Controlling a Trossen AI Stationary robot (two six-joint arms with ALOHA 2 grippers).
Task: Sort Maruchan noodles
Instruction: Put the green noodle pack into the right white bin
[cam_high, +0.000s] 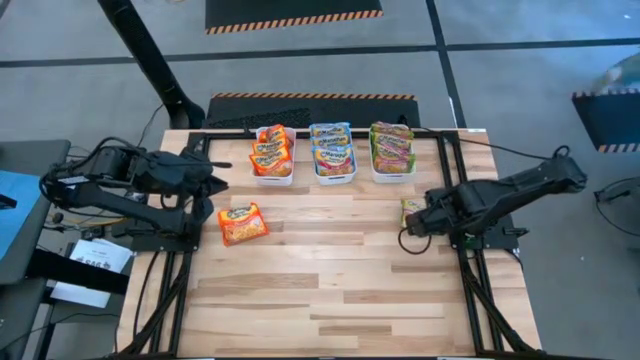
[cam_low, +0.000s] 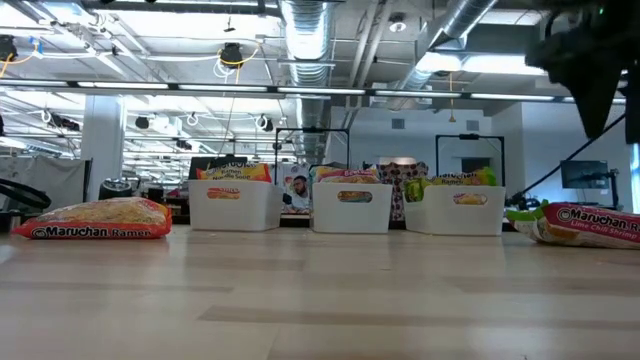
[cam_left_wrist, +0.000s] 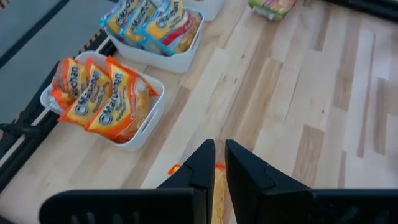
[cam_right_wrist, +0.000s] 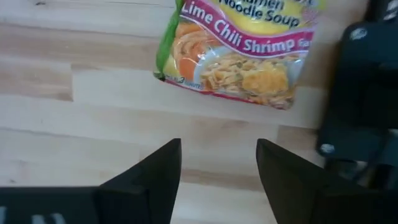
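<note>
Near half of the butcher-block table (cam_high: 330, 300): bare wood, no packets.

Mid-table, left: one orange Maruchan packet (cam_high: 242, 223) lies flat and loose, label up. The left gripper (cam_left_wrist: 217, 163) hangs just beside and above it, fingers pressed together, nothing between them; in its wrist view an orange sliver of the packet shows under the tips.

Mid-table, right: one green-pink Lime Chili Shrimp packet (cam_right_wrist: 239, 53) lies flat near the right edge, in front of the green bin. The right gripper (cam_right_wrist: 217, 158) sits over bare wood just short of it, fingers partly open, not touching it. In the low view the same packet rests on the table at the far right, nothing clamped on it.

Far edge: three white bins in a row. Orange bin (cam_high: 272, 172) on the left holds orange packets standing on edge; blue bin (cam_high: 333, 177) in the middle holds blue ones; green bin (cam_high: 392, 174) on the right holds green-pink ones.

Judgement: sort is nearly done; two packets remain out. Step in hand looks like the right arm's approach to the Lime Chili Shrimp packet. Next move calls for advancing the parted fingers over the packet, closing on the slippery wrapper, lifting, and carrying it to the green bin. The orange packet then goes to the orange bin.
</note>
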